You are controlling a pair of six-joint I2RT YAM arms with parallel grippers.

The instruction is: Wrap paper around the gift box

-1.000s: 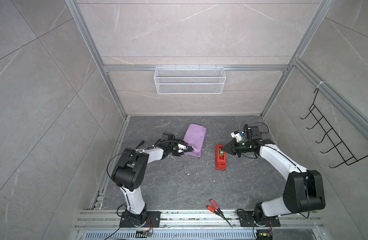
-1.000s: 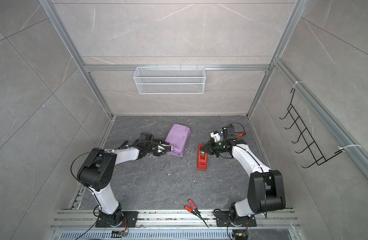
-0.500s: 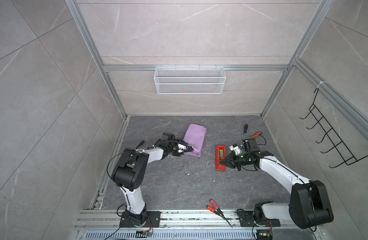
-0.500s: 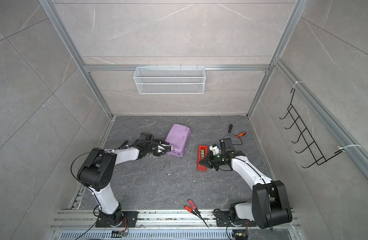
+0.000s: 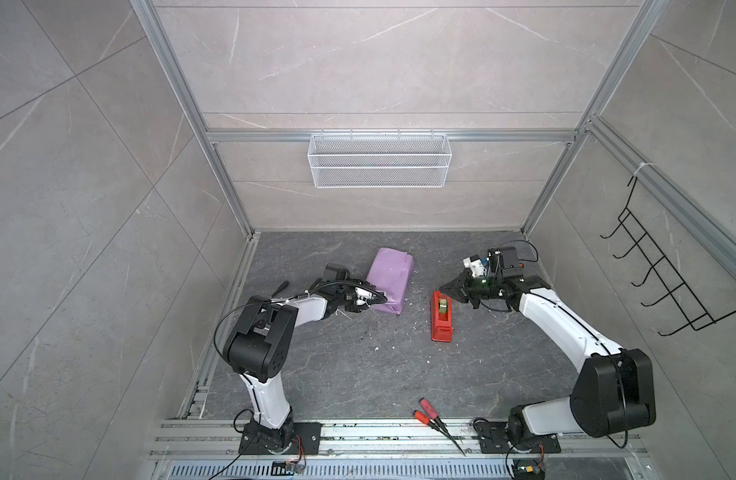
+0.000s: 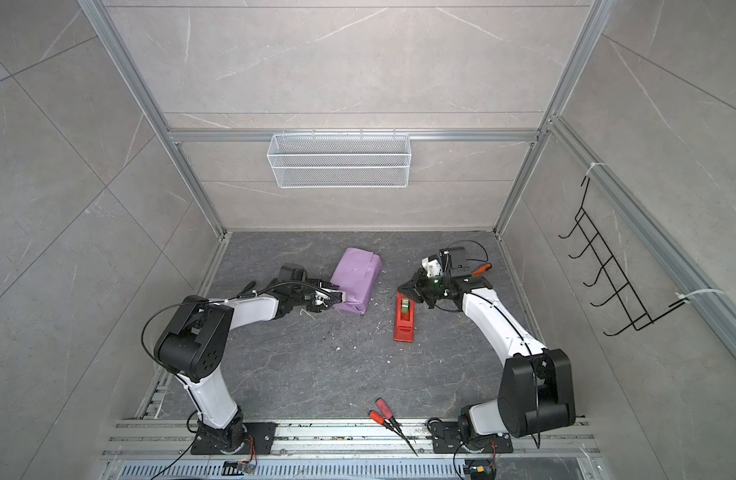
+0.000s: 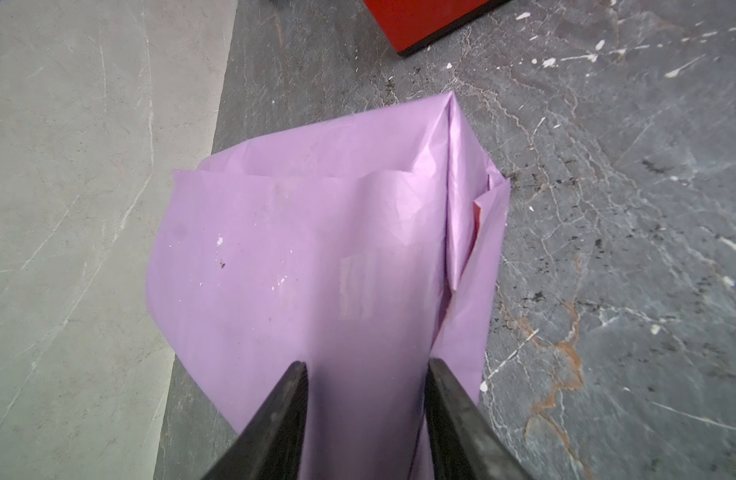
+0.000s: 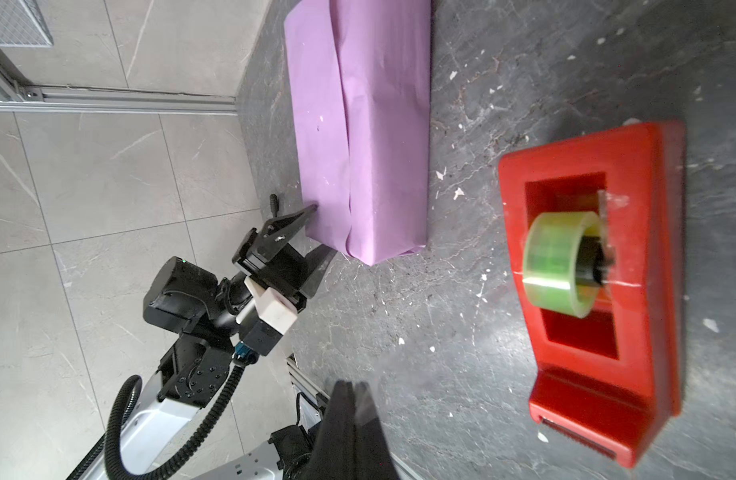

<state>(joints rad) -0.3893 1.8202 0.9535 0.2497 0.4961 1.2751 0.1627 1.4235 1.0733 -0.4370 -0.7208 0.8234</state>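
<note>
The gift box cannot be seen. I judge it to be inside the paper [image 5: 390, 279], which lies folded into a lilac parcel on the table [image 5: 358, 374]. In both top views the parcel sits left of the tape dispenser [image 5: 441, 328] and clear of it.

Step in hand, by my judgement: taping down the parcel's folded end.

1. My left gripper [image 7: 366, 363] has its jaws part-open, with both fingers [image 7: 283, 407] laid over the paper at the parcel's near end. The sheet runs on past each finger, so the jaws are not clamped across the parcel. I cannot tell whether a fold is pinched. Press flat and evenly, because lifting would likely let the loose side flap spring out.

2. My right gripper [image 8: 352, 388] is clenched, finger against finger, and poised by the far end of the tape dispenser. A pale blur at the tips may be a strip of tape, but I cannot confirm this.

3. If a strip is held, carry it taut and lay it across the end fold beside my left fingers, never over them. Smooth it from the middle outward.

4. If no strip is held, take the free end at the green roll [image 8: 559, 266] and pull low along the body. The dispenser stands loose, so a steep pull may drag it.

A pale patch [image 7: 354, 286] on the top face looks like tape already applied.
</note>
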